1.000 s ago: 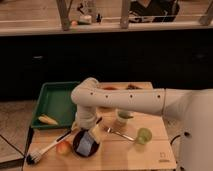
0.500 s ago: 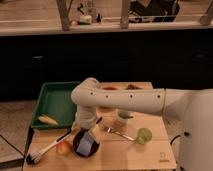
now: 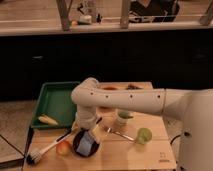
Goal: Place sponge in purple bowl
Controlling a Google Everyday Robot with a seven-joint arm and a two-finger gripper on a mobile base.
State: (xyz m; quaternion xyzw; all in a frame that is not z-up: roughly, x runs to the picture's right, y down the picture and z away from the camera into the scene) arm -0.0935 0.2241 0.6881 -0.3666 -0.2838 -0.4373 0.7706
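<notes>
Sponge (image 3: 87, 144), light blue face showing, stands tilted inside the purple bowl (image 3: 78, 146), which sits close to the front edge of the bench (image 3: 130, 157), left of its middle. The gripper (image 3: 92, 132) hangs right over the bowl at the sponge's upper end, at the tip of the white arm (image 3: 125, 99) that reaches in from the right side. Whether it grips the sponge or has let go, I cannot tell.

Just left of the bowl lies a reddish apple (image 3: 63, 147), and beyond it a long-handled brush (image 3: 46, 152) lies slantwise, its dark bristles toward the front left corner. A green tray (image 3: 59, 100) fills the back left corner, with a yellow item (image 3: 48, 120) in its near end. A pale green cup (image 3: 144, 135) stands toward the right edge, and a metal utensil (image 3: 119, 133) lies between it and the bowl.
</notes>
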